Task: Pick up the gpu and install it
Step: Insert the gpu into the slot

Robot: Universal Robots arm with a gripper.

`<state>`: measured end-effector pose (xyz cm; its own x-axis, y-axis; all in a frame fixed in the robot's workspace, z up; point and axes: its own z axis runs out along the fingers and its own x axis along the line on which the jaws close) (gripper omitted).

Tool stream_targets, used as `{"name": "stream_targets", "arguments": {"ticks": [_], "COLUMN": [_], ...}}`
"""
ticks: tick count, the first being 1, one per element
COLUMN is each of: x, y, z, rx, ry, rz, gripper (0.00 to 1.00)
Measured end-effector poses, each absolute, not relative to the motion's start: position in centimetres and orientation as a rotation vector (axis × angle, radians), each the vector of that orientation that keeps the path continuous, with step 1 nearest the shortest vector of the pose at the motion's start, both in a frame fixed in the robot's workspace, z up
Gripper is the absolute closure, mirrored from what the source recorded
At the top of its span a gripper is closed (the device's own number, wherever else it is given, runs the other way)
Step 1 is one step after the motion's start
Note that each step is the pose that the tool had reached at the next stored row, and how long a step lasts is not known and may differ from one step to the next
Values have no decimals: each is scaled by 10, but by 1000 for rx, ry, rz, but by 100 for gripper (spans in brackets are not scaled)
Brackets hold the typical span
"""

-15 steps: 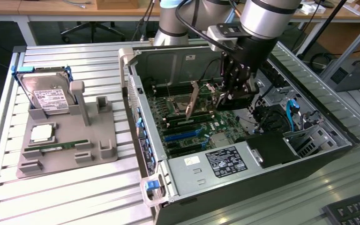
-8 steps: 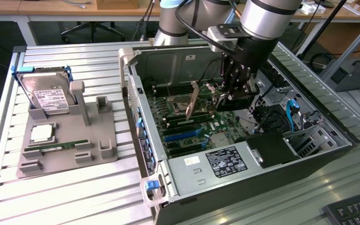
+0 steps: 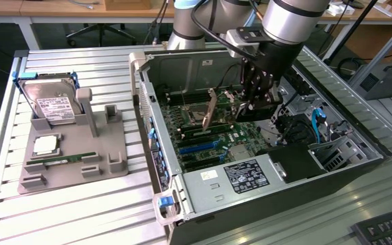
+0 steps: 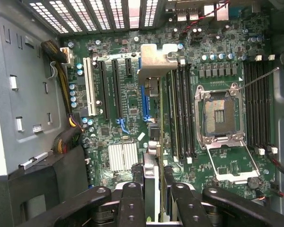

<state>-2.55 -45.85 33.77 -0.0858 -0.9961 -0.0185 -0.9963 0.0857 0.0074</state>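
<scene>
The arm has the gpu (image 3: 210,108) inside the open case (image 3: 203,61), standing on edge over the motherboard (image 3: 210,145). The gripper (image 3: 256,104) has its fingers (image 4: 132,203) pinching the card's end, seen edge-on from the wrist with the silver bracket (image 4: 156,61) at the far end. So this looks like the install step: the card hangs above the slots (image 4: 116,90), apparently not seated. I judge the move needs its edge lined up true with one slot, bracket toward the case's rear.

hard drive label (image 3: 54,108) | power supply label (image 3: 249,176) | text unreadable
</scene>
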Motion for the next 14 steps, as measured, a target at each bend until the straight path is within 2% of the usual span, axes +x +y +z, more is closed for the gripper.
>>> {"name": "stream_targets", "arguments": {"ticks": [14], "x": [-27], "y": [-462], "z": [337], "rx": [-2118], "ry": [2308], "rz": [28], "gripper": [73]}}
